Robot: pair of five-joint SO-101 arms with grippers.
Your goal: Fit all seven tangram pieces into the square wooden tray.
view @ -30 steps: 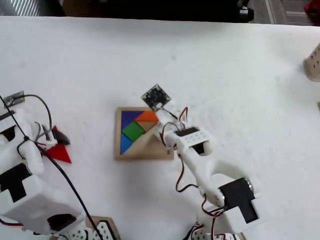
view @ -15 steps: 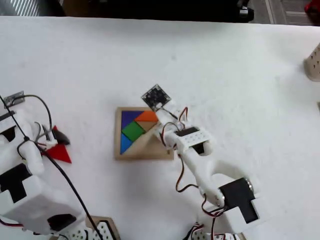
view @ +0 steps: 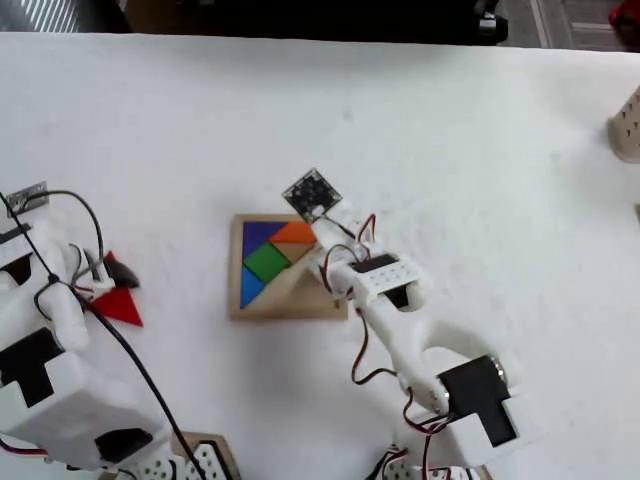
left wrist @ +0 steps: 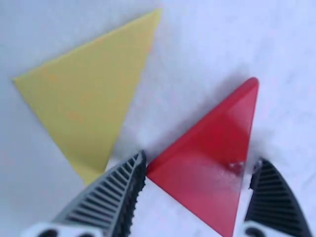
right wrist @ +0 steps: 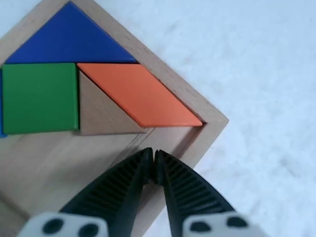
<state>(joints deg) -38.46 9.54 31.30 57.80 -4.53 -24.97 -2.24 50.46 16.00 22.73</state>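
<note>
The left hand (left wrist: 197, 165) is open around the red triangle (left wrist: 217, 133), maybe touching it. The tray (view: 280, 312) lies at three o'clock from it. The right hand (right wrist: 154, 160) there is closed and empty.

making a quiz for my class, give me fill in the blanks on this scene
The left pincer stands open around a triangle coloured ____.
The right pincer over the tray is ____.
The square in the tray is ____.
The other loose triangle is ____.
Missing: red; shut; green; yellow
</note>
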